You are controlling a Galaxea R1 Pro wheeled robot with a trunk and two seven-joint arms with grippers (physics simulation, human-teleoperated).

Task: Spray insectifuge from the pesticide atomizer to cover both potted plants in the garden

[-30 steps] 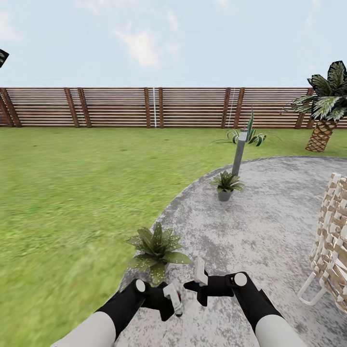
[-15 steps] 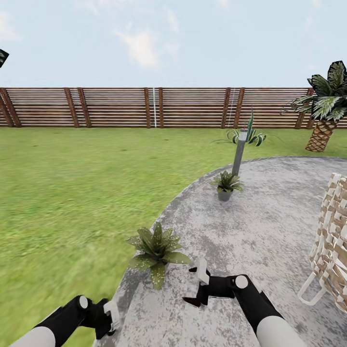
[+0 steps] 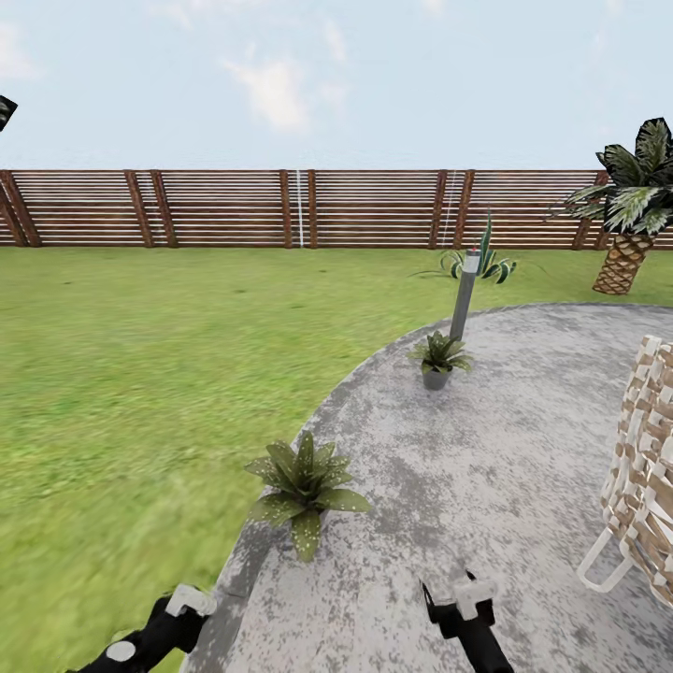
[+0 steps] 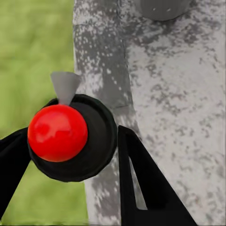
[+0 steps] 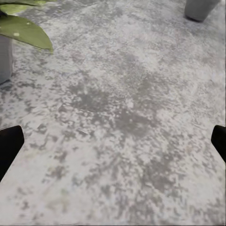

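The left end effector [image 4: 70, 155] grips the pesticide atomizer [image 4: 70, 136] at the patio's [image 3: 486, 449] near left edge; the right end effector [image 5: 113, 141] is open.

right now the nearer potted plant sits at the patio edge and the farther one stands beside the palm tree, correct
Not quite: the farther potted plant stands beside the grey bollard lamp, as the head view shows. The nearer potted plant does sit at the patio edge.

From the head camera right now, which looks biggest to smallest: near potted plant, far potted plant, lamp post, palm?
1. Palm
2. Near potted plant, only because it is closest
3. Lamp post
4. Far potted plant
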